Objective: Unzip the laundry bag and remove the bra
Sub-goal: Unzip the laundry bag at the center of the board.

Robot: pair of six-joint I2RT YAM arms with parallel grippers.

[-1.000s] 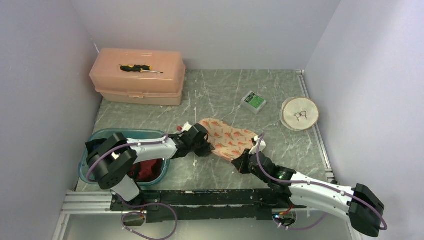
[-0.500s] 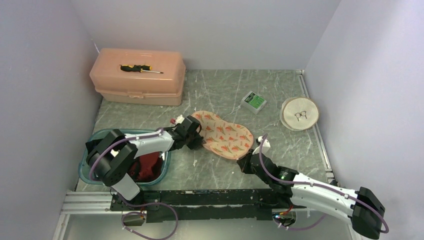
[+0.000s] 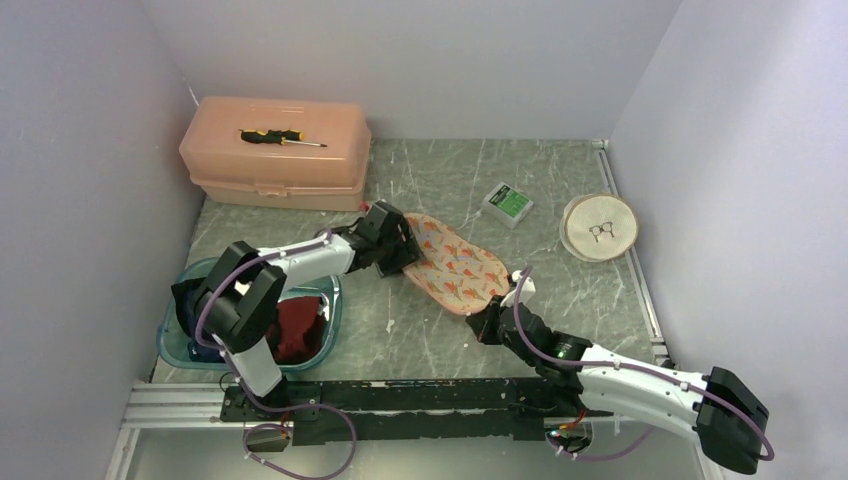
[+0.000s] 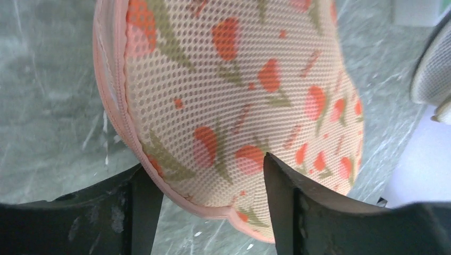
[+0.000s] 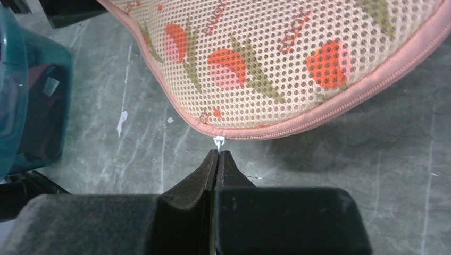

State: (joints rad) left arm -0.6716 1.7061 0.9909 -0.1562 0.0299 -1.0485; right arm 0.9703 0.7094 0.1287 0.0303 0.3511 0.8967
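The laundry bag (image 3: 455,268) is a peach mesh pouch printed with orange tulips, lying flat mid-table. My left gripper (image 3: 403,250) stands open at its left end; in the left wrist view the black fingers (image 4: 282,207) straddle the bag's rounded end (image 4: 239,90). My right gripper (image 5: 217,154) is shut on the small white zipper pull (image 5: 218,142) at the bag's near edge (image 5: 266,53). The pink zipper beside the pull looks closed. The bra is hidden.
A teal tub (image 3: 250,265) at the left holds dark red cloth (image 3: 295,325). A peach toolbox (image 3: 275,165) with a screwdriver (image 3: 282,137) sits at the back left. A green box (image 3: 507,202) and a round cream disc (image 3: 599,226) lie at the back right.
The left gripper carried the bag's left end toward the back left, spreading the crumpled bag flat, then opened its jaws. The right gripper stayed shut on the pull near the same spot.
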